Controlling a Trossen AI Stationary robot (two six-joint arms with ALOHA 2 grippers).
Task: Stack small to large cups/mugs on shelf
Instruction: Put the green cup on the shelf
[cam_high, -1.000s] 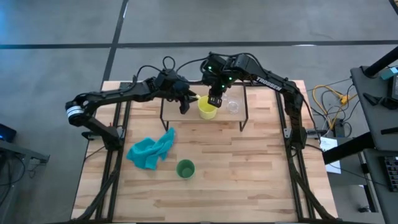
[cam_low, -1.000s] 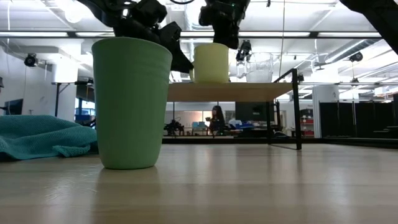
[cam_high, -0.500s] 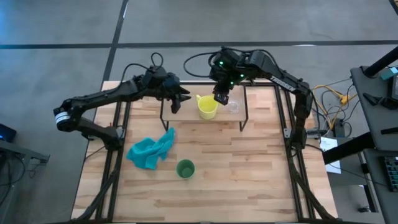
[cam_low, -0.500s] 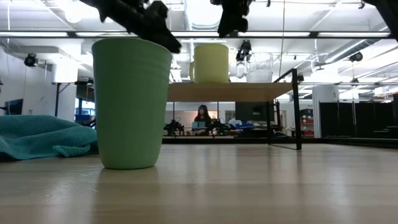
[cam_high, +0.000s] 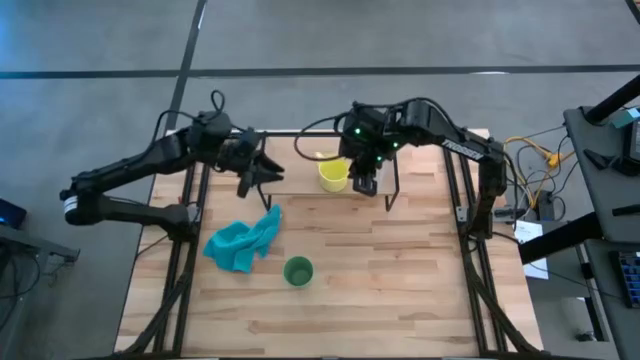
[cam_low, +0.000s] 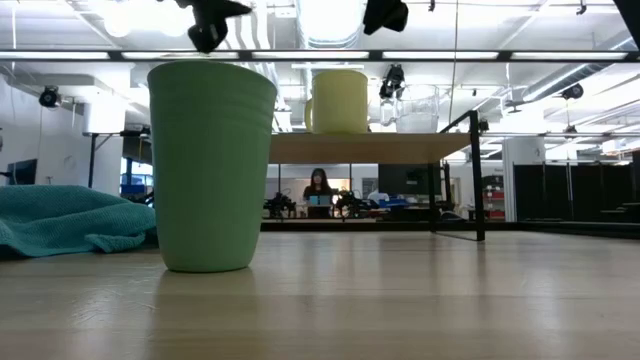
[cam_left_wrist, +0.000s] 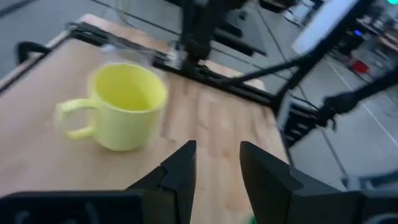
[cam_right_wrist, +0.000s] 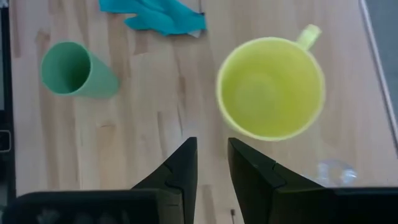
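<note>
The yellow mug (cam_high: 333, 174) stands upright on the shelf (cam_low: 370, 147), and the clear glass cup (cam_low: 418, 108) stands just beside it (cam_low: 340, 101). In the high view my right arm covers the glass. The green cup (cam_high: 298, 271) stands upright on the tabletop near the near edge. My left gripper (cam_high: 258, 172) hovers open off the shelf's left end; its wrist view shows the mug (cam_left_wrist: 127, 115) ahead of it. My right gripper (cam_high: 365, 182) hovers open above the shelf's near edge, right of the mug (cam_right_wrist: 270, 87).
A crumpled teal cloth (cam_high: 243, 243) lies on the tabletop left of the green cup (cam_right_wrist: 78, 70). The shelf's thin black legs (cam_low: 478, 175) stand at its corners. Bare wood stretches across the table's right half and near edge. A person sits far off in the room (cam_low: 318, 187).
My left gripper has drawn back from the mug's handle side toward the table's left and risen. My right gripper has lifted off the mug's rim and shifted right and toward the near edge. The mug has stayed upright on the shelf.
</note>
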